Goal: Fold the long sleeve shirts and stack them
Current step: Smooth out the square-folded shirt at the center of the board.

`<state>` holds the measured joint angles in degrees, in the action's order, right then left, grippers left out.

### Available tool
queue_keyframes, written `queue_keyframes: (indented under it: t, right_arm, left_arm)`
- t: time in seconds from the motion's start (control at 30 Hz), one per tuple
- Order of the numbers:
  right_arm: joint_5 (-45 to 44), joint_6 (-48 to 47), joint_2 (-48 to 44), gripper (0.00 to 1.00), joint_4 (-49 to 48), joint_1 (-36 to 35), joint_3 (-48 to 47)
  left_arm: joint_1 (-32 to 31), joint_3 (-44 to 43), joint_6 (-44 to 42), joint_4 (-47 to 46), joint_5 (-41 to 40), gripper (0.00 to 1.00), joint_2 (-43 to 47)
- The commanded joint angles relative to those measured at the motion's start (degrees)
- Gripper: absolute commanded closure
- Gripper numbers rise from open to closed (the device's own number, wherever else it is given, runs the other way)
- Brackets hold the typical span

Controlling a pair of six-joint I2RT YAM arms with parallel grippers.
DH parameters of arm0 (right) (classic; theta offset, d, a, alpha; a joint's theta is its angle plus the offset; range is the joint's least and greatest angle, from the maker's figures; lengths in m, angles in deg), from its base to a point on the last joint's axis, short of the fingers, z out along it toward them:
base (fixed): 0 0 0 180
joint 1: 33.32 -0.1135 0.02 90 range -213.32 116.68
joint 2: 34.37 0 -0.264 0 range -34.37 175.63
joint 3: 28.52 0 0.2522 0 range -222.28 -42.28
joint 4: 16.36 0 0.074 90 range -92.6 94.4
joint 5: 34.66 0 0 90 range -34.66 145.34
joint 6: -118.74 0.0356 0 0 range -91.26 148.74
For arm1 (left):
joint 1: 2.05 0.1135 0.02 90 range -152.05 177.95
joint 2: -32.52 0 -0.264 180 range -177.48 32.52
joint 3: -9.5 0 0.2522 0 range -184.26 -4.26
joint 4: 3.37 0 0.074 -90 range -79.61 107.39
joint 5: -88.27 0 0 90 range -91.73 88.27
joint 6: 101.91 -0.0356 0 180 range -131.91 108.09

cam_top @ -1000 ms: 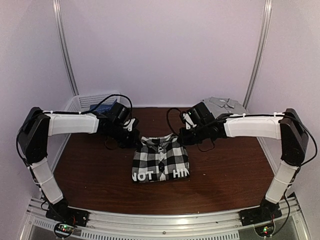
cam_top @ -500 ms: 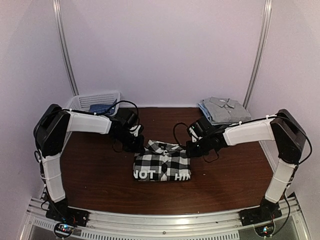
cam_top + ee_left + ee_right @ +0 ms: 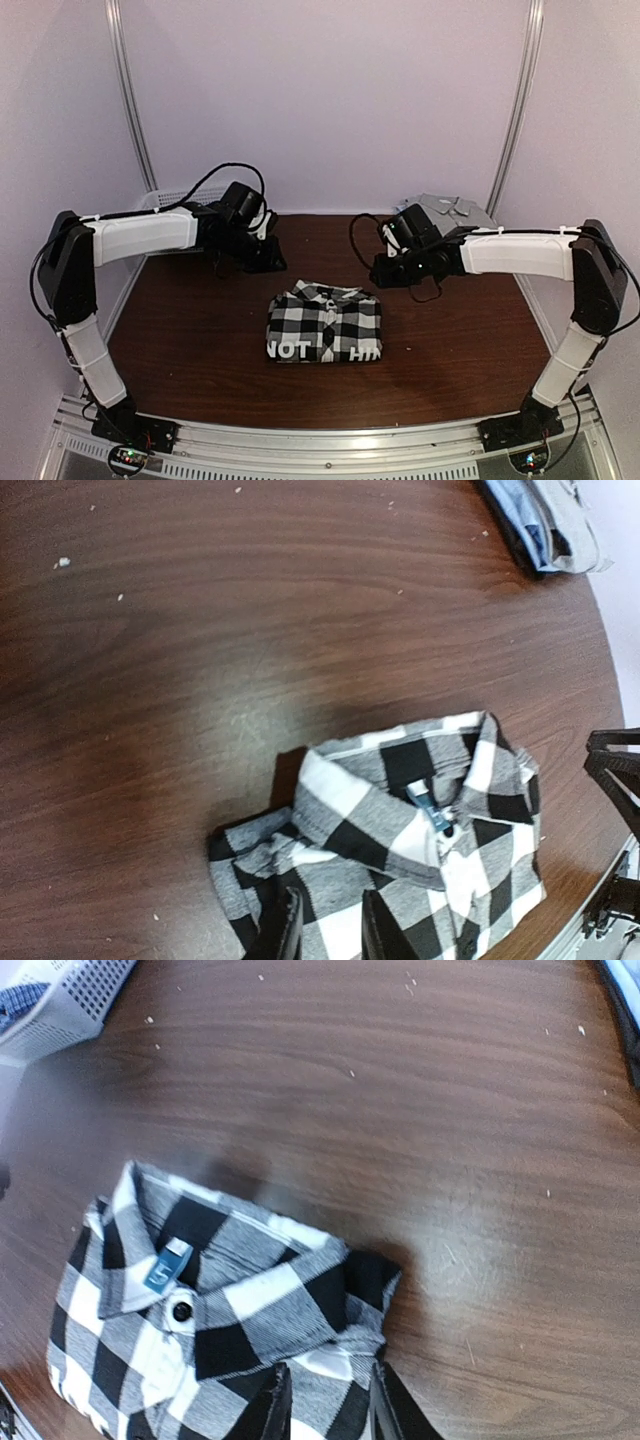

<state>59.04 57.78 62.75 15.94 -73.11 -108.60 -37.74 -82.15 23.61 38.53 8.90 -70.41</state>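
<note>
The black-and-white checked shirt [image 3: 323,323] lies folded in a rectangle at the table's middle, collar toward the back and white lettering along its near edge. My left gripper [image 3: 268,262] hovers open and empty behind its back left corner. My right gripper [image 3: 385,272] hovers open and empty behind its back right corner. In the left wrist view the shirt [image 3: 400,840] lies below the gripper [image 3: 335,935], apart from it. In the right wrist view the shirt [image 3: 230,1310] lies below the gripper [image 3: 330,1410]. Folded grey and blue shirts [image 3: 452,208] are stacked at the back right.
A white basket [image 3: 165,198] stands at the back left, partly hidden by my left arm; the right wrist view shows blue cloth in the basket [image 3: 60,995]. The shirt stack also shows in the left wrist view [image 3: 545,525]. Bare brown table [image 3: 200,330] surrounds the checked shirt.
Both grippers have lifted off the checked shirt's back corners and drawn back and up. The shirt stays folded where it lay.
</note>
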Motion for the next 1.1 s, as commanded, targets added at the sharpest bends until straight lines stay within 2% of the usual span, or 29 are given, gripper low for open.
queue_keyframes:
  t: [0.0,0.13,0.37,0.53,0.7,0.87,1.07]
  right_arm:
    - [-1.4,-1.1,3.4,0.72,0.9,-1.1,-5.6]
    - [-0.2,-0.8,7.6,0.73,1.0,-3.5,-8.1]
    - [2.7,1.8,12.2,0.73,-4.0,-5.9,-4.3]
    - [3.4,1.9,16.1,0.73,-5.7,-6.0,-4.0]
    - [3.2,1.6,16.9,0.68,-5.0,-6.0,-5.3]
    - [2.6,1.0,13.2,0.6,-3.4,-6.0,-6.1]
    - [-0.3,-0.1,8.2,0.46,-0.7,-6.0,-7.9]
  left_arm:
    - [-1.9,-3.7,1.6,-1.8,3.2,0.79,-1.7]
    - [-3.5,-2.8,3.8,-5.0,6.9,0.8,-4.8]
    - [-4.6,9.1,7.8,-13.0,12.4,0.82,-5.4]
    - [-4.3,14.7,7.7,-13.1,10.6,0.82,-4.0]
    - [-3.8,15.8,7.1,-9.8,6.6,0.82,0.1]
    - [-2.0,19.3,7.1,-6.9,2.9,0.71,6.5]
    - [-1.6,22.4,6.6,-8.7,6.9,0.53,7.0]
